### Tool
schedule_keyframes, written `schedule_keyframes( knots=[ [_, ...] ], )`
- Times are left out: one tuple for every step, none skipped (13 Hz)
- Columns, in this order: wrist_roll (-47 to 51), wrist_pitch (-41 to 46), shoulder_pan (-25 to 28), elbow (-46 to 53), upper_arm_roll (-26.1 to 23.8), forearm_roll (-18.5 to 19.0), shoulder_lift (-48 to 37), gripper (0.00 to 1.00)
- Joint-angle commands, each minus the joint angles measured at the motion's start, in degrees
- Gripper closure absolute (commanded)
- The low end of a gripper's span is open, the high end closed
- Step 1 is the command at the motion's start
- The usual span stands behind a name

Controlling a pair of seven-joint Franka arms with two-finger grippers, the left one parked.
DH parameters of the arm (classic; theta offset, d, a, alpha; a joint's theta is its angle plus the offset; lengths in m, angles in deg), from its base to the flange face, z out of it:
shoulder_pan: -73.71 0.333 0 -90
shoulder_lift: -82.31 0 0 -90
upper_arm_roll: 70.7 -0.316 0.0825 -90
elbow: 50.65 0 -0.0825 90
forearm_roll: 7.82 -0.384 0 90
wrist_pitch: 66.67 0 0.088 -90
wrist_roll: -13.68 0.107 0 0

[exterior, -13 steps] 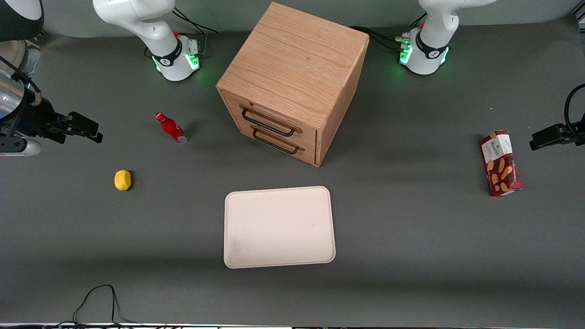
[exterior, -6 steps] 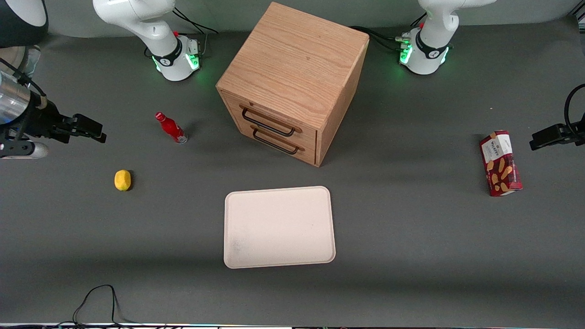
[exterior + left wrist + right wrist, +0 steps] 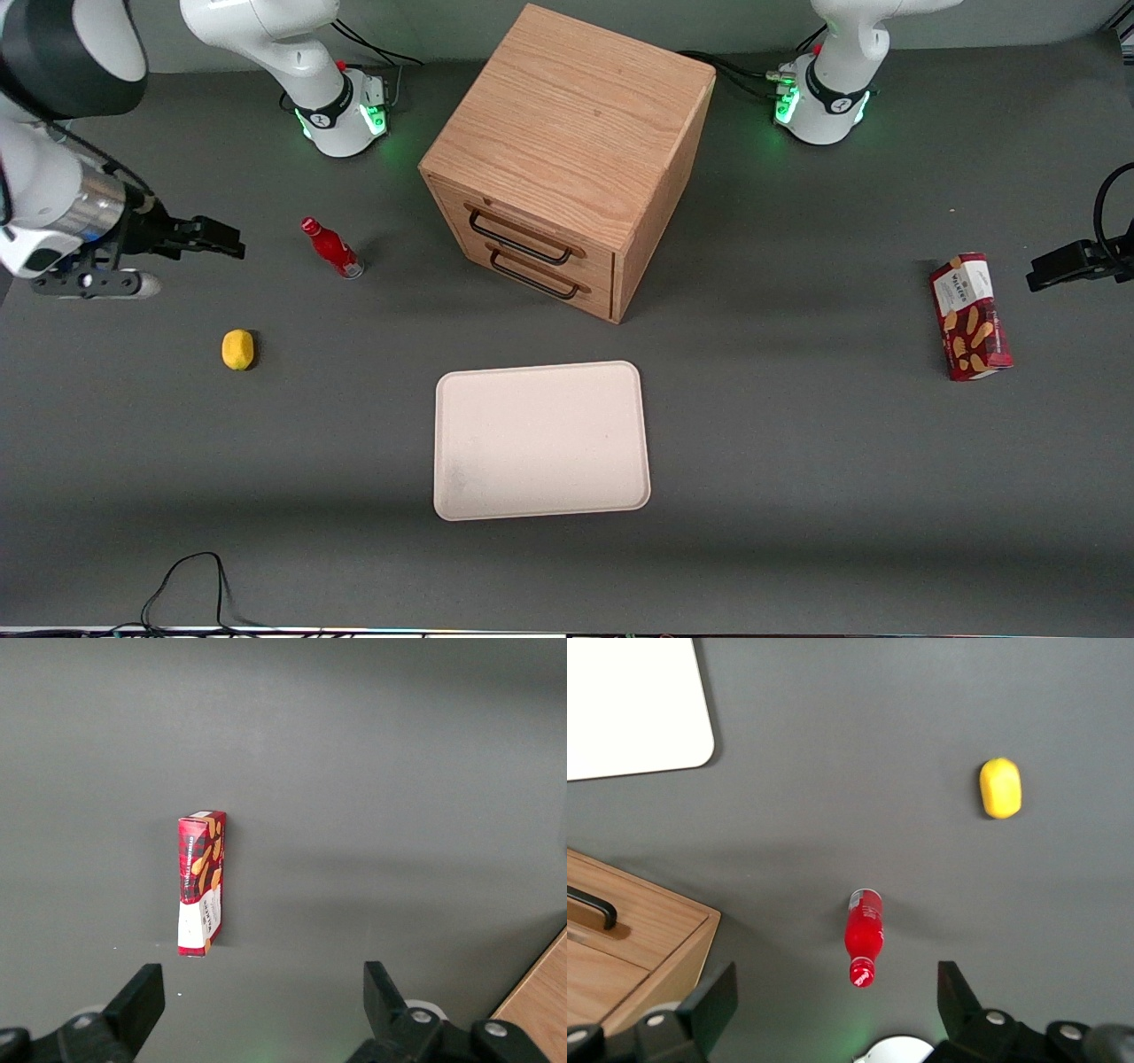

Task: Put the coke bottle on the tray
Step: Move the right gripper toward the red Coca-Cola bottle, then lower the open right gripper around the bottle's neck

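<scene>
Table (image 3: 797,461): dark grey, matte.
Centre: wooden drawer cabinet (image 3: 567,159).
6 o'clock: tray (image 3: 540,439).
9 o'clock: coke bottle (image 3: 331,248), upright; lemon (image 3: 237,348).
3 o'clock: biscuit box (image 3: 970,316).
Gripper (image 3: 226,239): high above the table, fingers apart.

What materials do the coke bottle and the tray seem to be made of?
Coke bottle: glossy red, silvery base, likely metal or coated glass. Tray: matte cream, rounded rim, probably moulded plastic or fibre. The open gripper hovers high above the bottle's level.
</scene>
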Motion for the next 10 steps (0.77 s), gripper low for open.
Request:
schedule_keyframes(
  knots=[
    [1.6,-10.9,0.5,-20.6,-1.5,2.0,-13.2,0.00],
    [1.6,-12.5,0.5,-23.8,-1.9,2.0,-14.1,0.00],
    [1.6,-15.0,0.5,-27.3,-2.9,2.1,-15.1,0.00],
    [1.6,-18.5,0.5,-31.1,-3.9,2.2,-16.1,0.00],
    [1.6,-21.8,0.5,-34.6,-4.3,2.3,-17.0,0.00],
    [1.6,-24.5,0.5,-37.6,-4.4,2.3,-17.6,0.00],
    [1.6,-26.9,0.5,-39.8,-4.4,2.3,-17.7,0.00],
    [1.6,-28.6,0.5,-41.3,-4.4,3.1,-17.6,0.00],
    [1.6,-30.2,0.5,-42.7,-4.4,4.1,-17.4,0.00],
    [1.6,-31.3,0.5,-44.0,-4.4,4.2,-17.3,0.00]
  ],
)
